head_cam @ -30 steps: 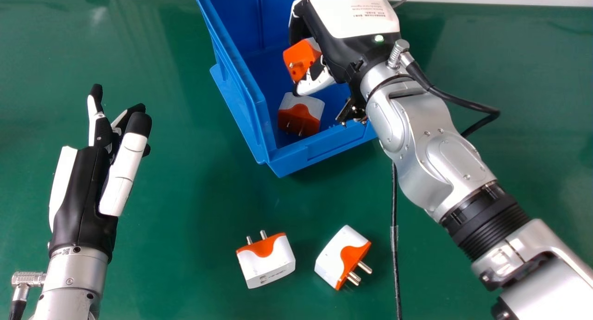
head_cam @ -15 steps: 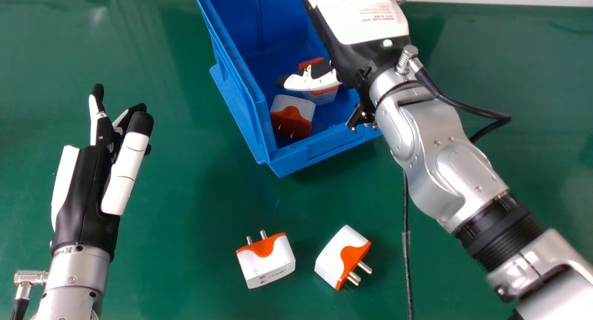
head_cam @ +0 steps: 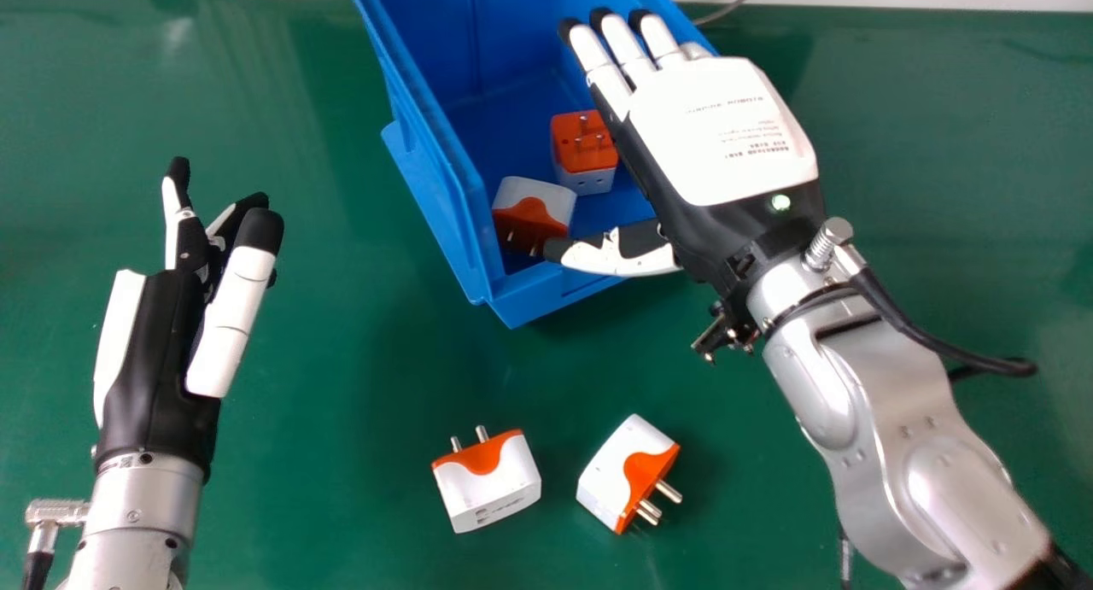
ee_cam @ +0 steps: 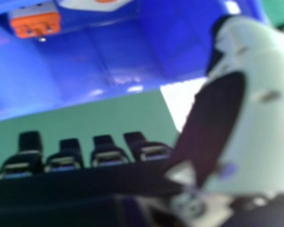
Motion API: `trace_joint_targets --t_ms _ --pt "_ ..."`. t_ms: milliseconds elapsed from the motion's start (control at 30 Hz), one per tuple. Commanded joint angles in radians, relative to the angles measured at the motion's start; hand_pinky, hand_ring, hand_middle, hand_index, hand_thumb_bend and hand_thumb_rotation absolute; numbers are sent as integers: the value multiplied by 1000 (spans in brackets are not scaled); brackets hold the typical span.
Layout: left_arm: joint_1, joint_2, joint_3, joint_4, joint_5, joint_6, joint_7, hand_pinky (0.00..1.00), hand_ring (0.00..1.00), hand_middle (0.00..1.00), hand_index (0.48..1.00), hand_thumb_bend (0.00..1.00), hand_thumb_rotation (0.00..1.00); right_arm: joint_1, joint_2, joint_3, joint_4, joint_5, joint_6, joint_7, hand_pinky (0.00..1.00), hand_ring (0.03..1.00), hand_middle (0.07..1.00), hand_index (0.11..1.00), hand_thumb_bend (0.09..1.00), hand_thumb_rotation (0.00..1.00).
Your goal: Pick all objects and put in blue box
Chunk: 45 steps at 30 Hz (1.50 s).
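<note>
The green desk (head_cam: 341, 359) carried everything. On it stood the blue box (head_cam: 418, 146), two white-and-orange adapters inside: one (head_cam: 582, 146) with its orange, pinned face up, the other (head_cam: 538, 199) nearer the front wall. The right hand (head_cam: 726, 137) was over the box's right side, empty, fingers straight and thumb spread wide. The left hand (head_cam: 154, 359) was well left of the box, empty and relaxed. Two more adapters (head_cam: 491, 483) lay side by side, apart, before the box.
</note>
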Motion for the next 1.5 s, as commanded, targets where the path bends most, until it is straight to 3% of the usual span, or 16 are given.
trace_joint_targets --t_ms 0,300,600,833,1067,1167,1467 --pt "11 3 3 -41 0 -3 2 819 920 904 919 875 968 111 -16 -38 -139 -8 -22 -6 925 1000 1000 970 347 475" --pt "19 1 2 -48 2 -1 6 811 919 900 917 887 966 480 -45 -113 -385 -50 -89 14 880 987 1000 953 352 446" --pt "19 -15 -7 -28 -1 -16 11 805 918 894 913 918 947 673 -5 -121 -352 -65 -157 -40 854 964 990 946 375 474" --pt "15 -21 -12 -14 4 -27 8 803 918 895 911 902 940 667 28 -98 -273 -115 -157 -6 833 949 977 934 395 466" --pt "3 -22 -8 5 -12 -36 2 840 927 903 915 855 936 607 64 -64 -181 -178 -133 70 826 941 978 929 445 472" --pt "1 -24 -8 8 -17 -40 1 840 927 903 915 850 934 585 72 -56 -153 -188 -126 90 834 943 979 931 444 475" --pt "1 -16 -5 0 -13 -32 0 834 927 903 916 849 934 530 108 -28 -89 -208 -102 135 850 950 984 934 442 485"
